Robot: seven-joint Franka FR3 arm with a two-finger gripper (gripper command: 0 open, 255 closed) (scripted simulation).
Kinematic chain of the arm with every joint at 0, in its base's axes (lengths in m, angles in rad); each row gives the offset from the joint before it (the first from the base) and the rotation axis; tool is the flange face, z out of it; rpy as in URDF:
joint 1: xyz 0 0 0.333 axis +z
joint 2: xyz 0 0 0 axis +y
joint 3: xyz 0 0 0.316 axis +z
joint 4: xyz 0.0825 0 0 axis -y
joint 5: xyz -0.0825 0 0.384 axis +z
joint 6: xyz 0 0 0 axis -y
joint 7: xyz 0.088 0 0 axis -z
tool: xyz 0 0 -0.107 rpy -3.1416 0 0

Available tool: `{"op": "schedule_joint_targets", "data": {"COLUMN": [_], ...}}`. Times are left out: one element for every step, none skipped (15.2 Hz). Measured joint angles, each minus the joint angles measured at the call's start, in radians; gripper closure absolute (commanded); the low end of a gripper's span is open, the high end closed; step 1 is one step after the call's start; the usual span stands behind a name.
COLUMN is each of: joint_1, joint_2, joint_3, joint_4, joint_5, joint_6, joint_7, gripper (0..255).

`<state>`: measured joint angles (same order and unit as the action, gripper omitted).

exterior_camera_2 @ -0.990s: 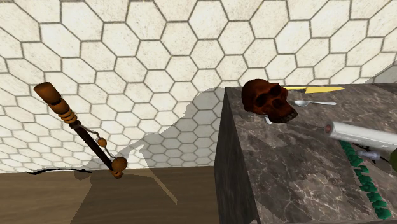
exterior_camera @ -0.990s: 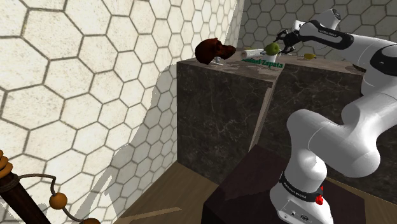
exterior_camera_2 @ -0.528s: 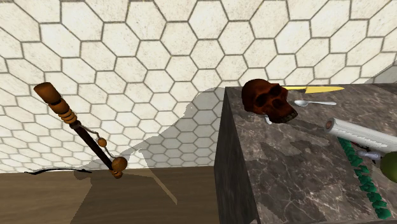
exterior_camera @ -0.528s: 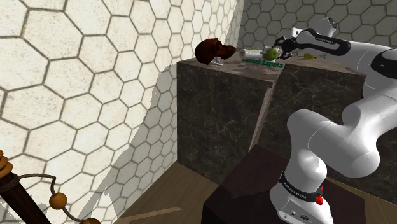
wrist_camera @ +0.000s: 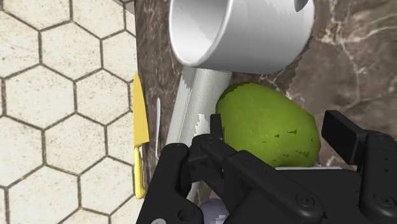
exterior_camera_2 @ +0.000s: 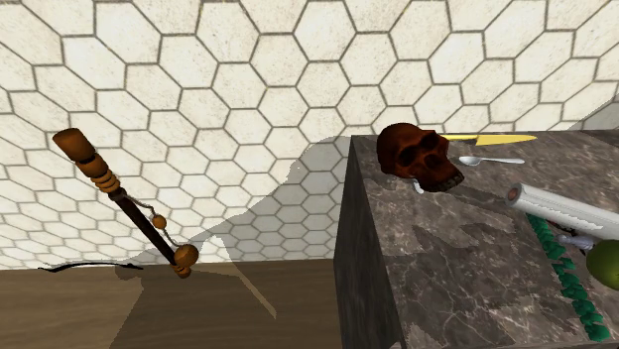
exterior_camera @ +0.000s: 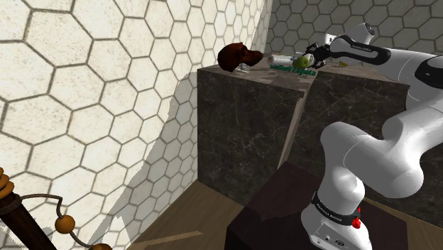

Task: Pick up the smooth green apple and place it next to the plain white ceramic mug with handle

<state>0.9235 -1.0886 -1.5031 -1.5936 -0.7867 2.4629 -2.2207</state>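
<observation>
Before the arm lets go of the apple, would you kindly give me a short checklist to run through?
1. Green apple clasped between the gripper fingers: ok.
2. White mug in sight just beyond the apple: ok.
3. Apple resting on the dark marble counter: cannot tell.
4. Apple apart from the mug: cannot tell.
5. Free room on the side of the white cylinder, which lies close beside the apple: not ok.
</observation>
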Motion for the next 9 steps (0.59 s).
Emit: {"op": "schedule_joint_targets", "data": {"joint_1": [0.0,0.0,0.0,0.0,0.0,0.0,0.0,-0.018,-0.036], "joint_2": [0.0,0.0,0.0,0.0,0.0,0.0,0.0,0.001,0.005], "joint_3": [0.0,0.0,0.0,0.0,0.0,0.0,0.0,0.012,0.028], "joint_4": [0.0,0.0,0.0,0.0,0.0,0.0,0.0,-0.013,-0.018], "joint_5": [0.0,0.0,0.0,0.0,0.0,0.0,0.0,0.003,0.01], "joint_6": [0.0,0.0,0.0,0.0,0.0,0.0,0.0,-0.004,-0.016], "joint_7": [0.0,0.0,0.0,0.0,0.0,0.0,0.0,-0.001,-0.002], "gripper": [0,0,0,0,0,0,0,0,0]}}
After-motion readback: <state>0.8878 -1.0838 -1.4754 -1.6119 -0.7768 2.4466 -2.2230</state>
